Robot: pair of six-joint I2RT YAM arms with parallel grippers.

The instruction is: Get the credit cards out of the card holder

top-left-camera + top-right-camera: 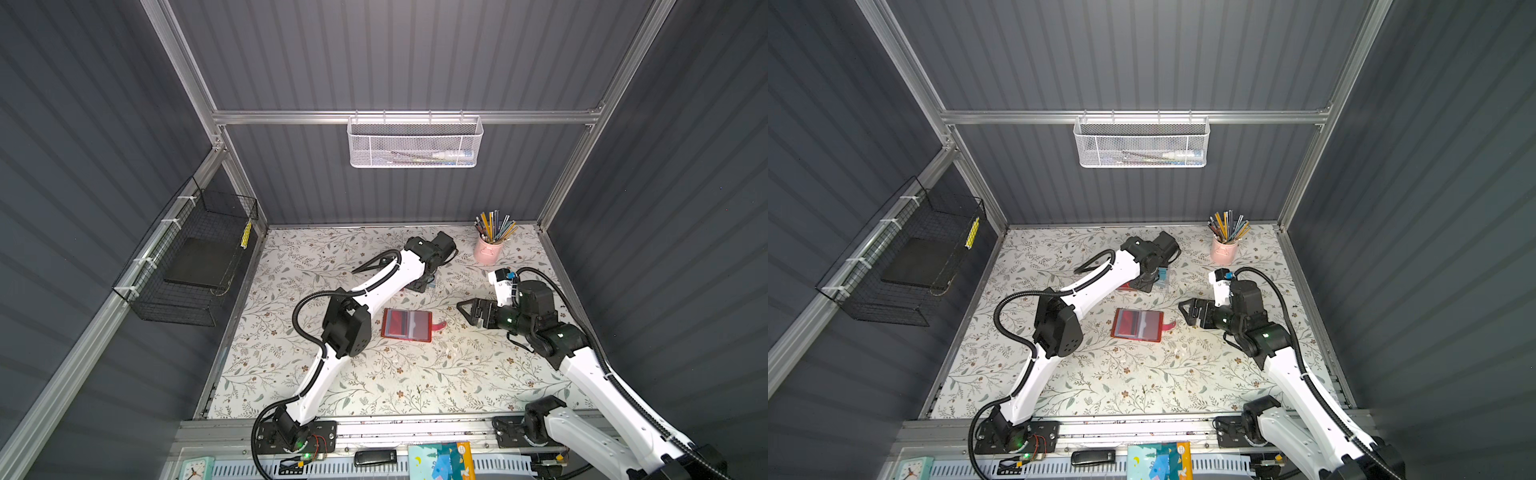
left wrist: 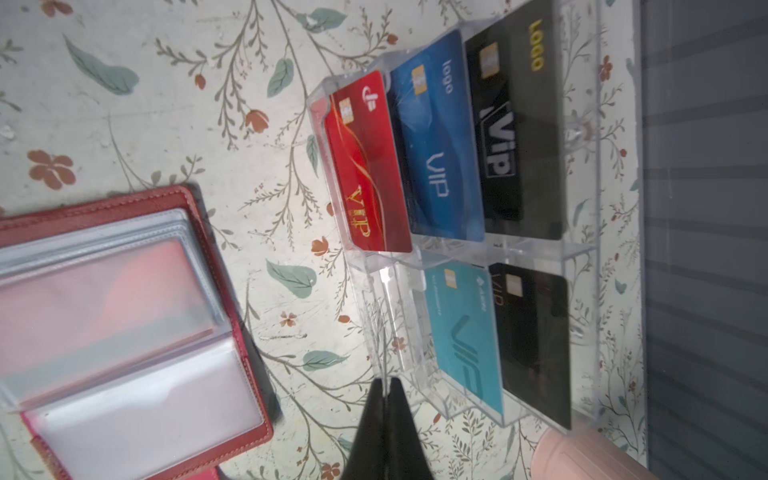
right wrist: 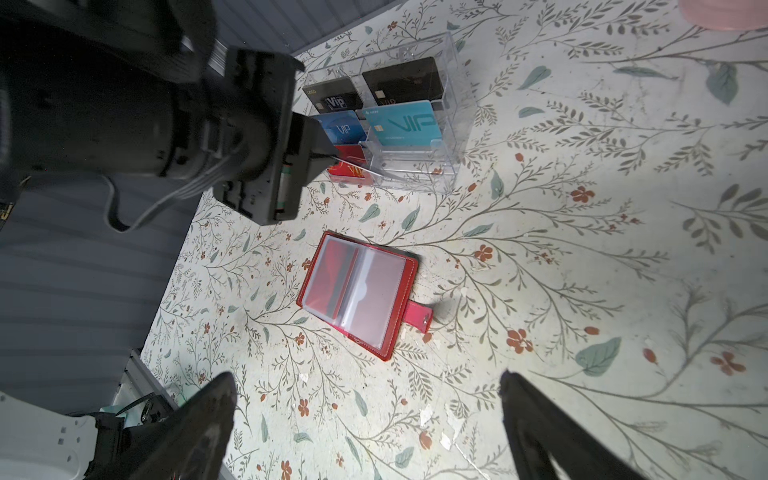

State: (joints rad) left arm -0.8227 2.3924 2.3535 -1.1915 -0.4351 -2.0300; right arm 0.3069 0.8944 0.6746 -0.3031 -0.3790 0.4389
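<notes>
The wallet (image 1: 406,325) lies open and flat in the middle of the table (image 1: 374,386), clear sleeves up, its strap (image 3: 419,318) pointing right. Its left sleeve shows red with a grey stripe; whether that is a card I cannot tell. Just beyond the wallet, toward the far wall, stands a clear rack (image 3: 453,124). The teal card (image 2: 465,332) sits upright in the rack's middle step, on the right. A blue card (image 2: 436,145) is beside it, a red card (image 2: 365,166) is in front on the left, and black cards (image 2: 519,145) stand behind. The left gripper (image 2: 388,382) is at the rack's front edge, fingers pressed together with nothing seen between them. The right gripper (image 1: 467,312) hovers right of the wallet, apart from it, fingers spread wide and empty. A pink cup (image 1: 487,251) of pencils stands at the far right.
</notes>
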